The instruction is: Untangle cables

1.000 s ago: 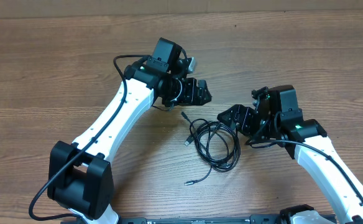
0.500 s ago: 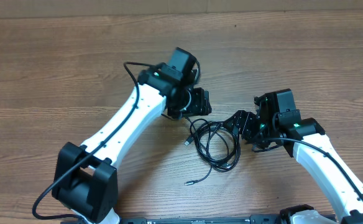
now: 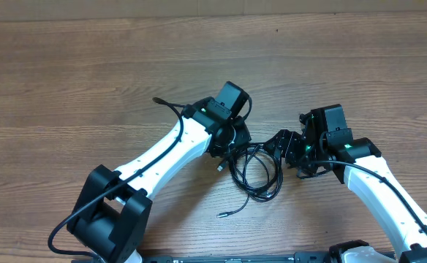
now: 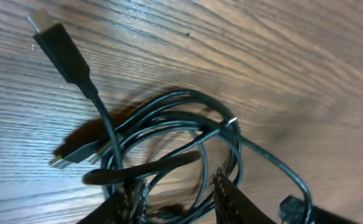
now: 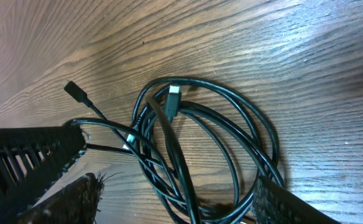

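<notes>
The cables (image 3: 256,172) are thin black cords coiled in tangled loops on the wooden table, with a plug end (image 3: 224,214) trailing to the front. My left gripper (image 3: 235,148) sits at the coil's upper left edge. In the left wrist view its fingers (image 4: 178,202) are open with cable strands (image 4: 169,124) between them and a plug (image 4: 60,50) lying ahead. My right gripper (image 3: 281,143) is at the coil's upper right. In the right wrist view it (image 5: 181,202) is open wide and straddles the loops (image 5: 200,143).
The wooden table (image 3: 67,88) stretches around the coil. The left arm's thick black cord (image 3: 171,107) loops behind its wrist. The left gripper's body (image 5: 26,158) shows close by in the right wrist view. The two grippers are only a short way apart over the coil.
My left gripper has moved right and toward the front, from beyond the coil onto its upper left edge. My right gripper shifted slightly toward the front, then stayed still.
</notes>
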